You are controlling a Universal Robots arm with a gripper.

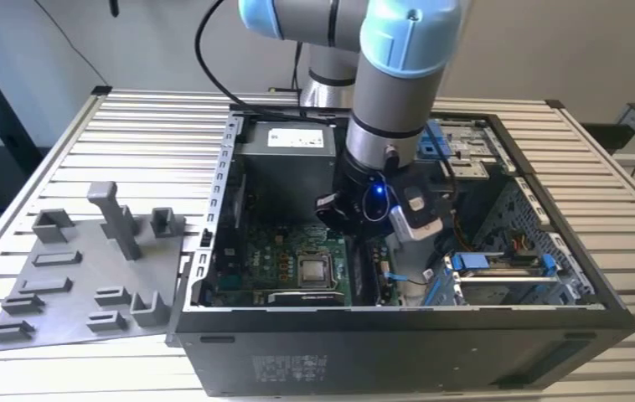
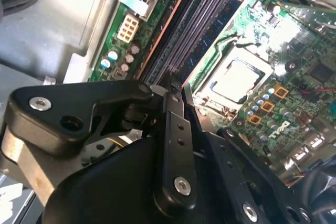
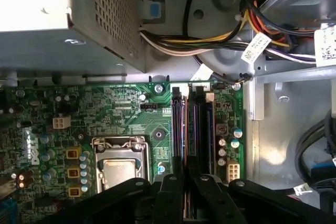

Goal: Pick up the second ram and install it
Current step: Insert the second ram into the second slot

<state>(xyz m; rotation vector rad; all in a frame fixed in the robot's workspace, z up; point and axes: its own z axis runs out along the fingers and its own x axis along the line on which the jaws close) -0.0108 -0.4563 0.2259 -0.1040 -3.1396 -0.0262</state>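
The gripper [image 3: 186, 192] hangs over the motherboard's [image 3: 131, 114] memory slots [image 3: 191, 124], its jaws nearly closed on the thin edge of the second ram [image 3: 187, 205]; light, stiff and fragile, it is probably best held by its long edges.

Robotics lab or test cell. Slatted aluminium table [image 1: 127, 126] carries an opened PC case [image 1: 407, 343] and a grey fixture plate [image 1: 83, 285]; robot arm [image 1: 401, 75] mounted behind; bare walls.
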